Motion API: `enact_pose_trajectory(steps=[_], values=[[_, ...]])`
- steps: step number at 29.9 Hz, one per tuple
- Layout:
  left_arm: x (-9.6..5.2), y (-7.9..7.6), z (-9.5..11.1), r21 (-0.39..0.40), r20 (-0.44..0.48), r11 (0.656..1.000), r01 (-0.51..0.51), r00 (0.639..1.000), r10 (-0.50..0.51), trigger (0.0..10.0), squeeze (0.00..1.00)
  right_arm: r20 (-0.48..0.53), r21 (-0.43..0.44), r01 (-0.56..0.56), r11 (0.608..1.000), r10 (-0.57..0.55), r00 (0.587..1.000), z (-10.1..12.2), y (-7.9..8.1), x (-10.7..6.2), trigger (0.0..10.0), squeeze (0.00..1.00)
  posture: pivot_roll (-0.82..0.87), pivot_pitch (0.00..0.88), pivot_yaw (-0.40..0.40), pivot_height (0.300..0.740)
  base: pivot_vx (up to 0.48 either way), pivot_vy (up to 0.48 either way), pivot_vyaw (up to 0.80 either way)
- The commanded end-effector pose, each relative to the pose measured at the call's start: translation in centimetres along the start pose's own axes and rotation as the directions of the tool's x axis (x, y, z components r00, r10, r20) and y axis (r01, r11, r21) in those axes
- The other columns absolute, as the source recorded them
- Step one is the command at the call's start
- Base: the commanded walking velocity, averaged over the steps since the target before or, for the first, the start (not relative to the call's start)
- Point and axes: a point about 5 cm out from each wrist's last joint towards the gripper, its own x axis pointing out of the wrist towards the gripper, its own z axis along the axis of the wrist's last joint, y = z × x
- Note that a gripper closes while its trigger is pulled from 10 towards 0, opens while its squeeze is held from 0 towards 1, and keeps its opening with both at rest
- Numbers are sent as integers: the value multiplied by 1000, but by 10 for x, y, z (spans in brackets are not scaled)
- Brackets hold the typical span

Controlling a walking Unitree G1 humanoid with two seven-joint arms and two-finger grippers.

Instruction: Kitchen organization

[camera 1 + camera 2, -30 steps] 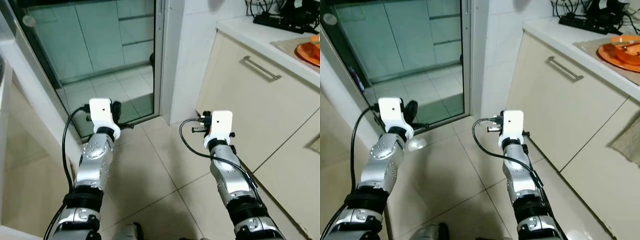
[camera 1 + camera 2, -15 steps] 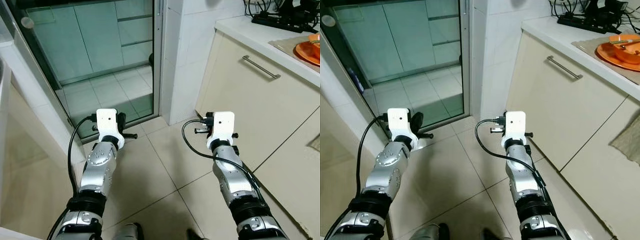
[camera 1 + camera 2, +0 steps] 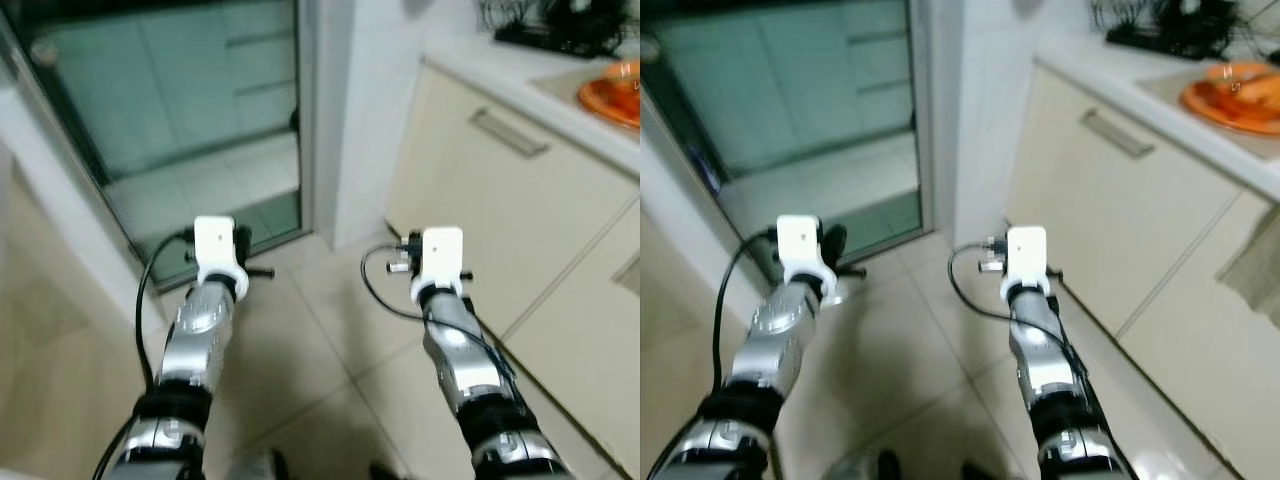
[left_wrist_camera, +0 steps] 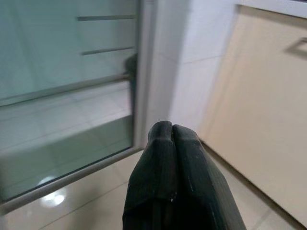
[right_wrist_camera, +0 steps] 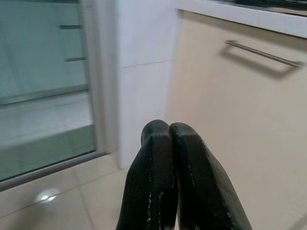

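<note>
Both silver arms are held forward, low over the tiled floor. The left gripper [image 4: 167, 126] is shut with nothing in it and points at the foot of a glass sliding door [image 3: 170, 100]. The right gripper [image 5: 168, 124] is also shut and empty, aimed at the corner where a white tiled wall [image 5: 144, 72] meets a beige cabinet [image 5: 230, 110]. An orange plate [image 3: 1237, 95] lies on a mat on the white countertop [image 3: 500, 75] at the far right, well beyond both grippers. The head views are blurred.
Beige cabinet fronts run along the right, one with a metal bar handle [image 3: 508, 132]. A black power strip with cables [image 3: 1160, 30] sits at the back of the counter. A cloth [image 3: 1258, 268] hangs at the right edge. The door frame [image 3: 60, 200] borders the left.
The whole picture has shifted a little and gone blurred, so the camera is moving. The left arm has drawn slightly inward since a second ago. Both grippers stay shut.
</note>
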Motion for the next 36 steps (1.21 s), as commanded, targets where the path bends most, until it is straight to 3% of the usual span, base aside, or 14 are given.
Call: enact_pose_trajectory(steps=[1,36], values=[[2,-3,1,9,1,1000,9,1000,-9,10000,0,-29,4,1,1000,-1,1000,-5,-1,-1,10000,0,-25,10,43,740,0,0,-731],[4,-3,-1,61,-25,997,53,998,-52,10000,0,-49,21,3,1000,-2,999,-9,-3,0,10000,0,-28,0,51,740,0,0,-747]])
